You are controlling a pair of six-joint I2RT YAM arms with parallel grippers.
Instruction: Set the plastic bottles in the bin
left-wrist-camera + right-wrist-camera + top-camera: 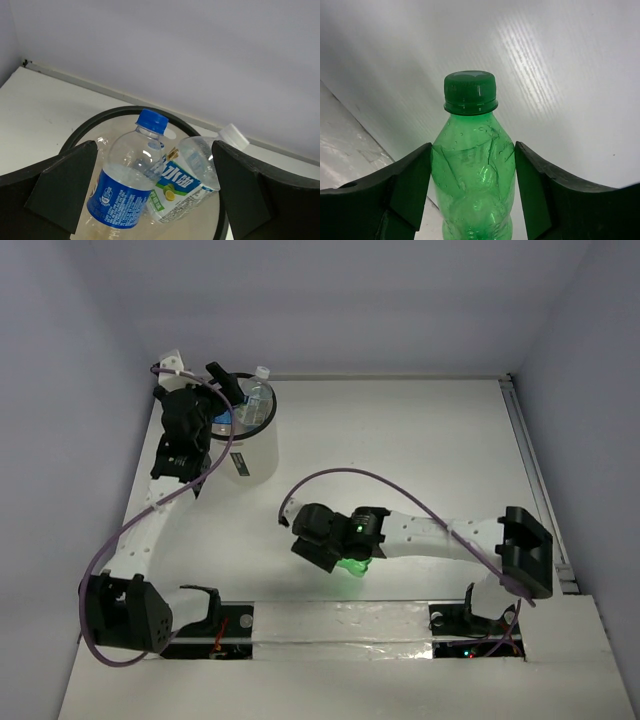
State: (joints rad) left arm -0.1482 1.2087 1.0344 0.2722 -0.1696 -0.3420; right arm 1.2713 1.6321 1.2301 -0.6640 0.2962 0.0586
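Note:
The white bin [250,452] with a black rim stands at the far left. In the left wrist view, its rim [100,119] rings a clear bottle with a blue cap and blue label [127,185] and a clear bottle with a white cap and lemon label [192,177]; both lie inside. My left gripper [154,150] hangs open over the bin, also seen from the top [232,398]. My right gripper [472,150] is shut on the dented green bottle [472,180] with its green cap [470,92]; they are low over the table's near middle [335,555]. No orange-capped bottle shows.
A shiny taped strip [330,620] runs along the near edge between the arm bases. A metal rail [530,460] lines the right edge. Walls close the back and sides. A purple cable [400,490] loops over the right arm.

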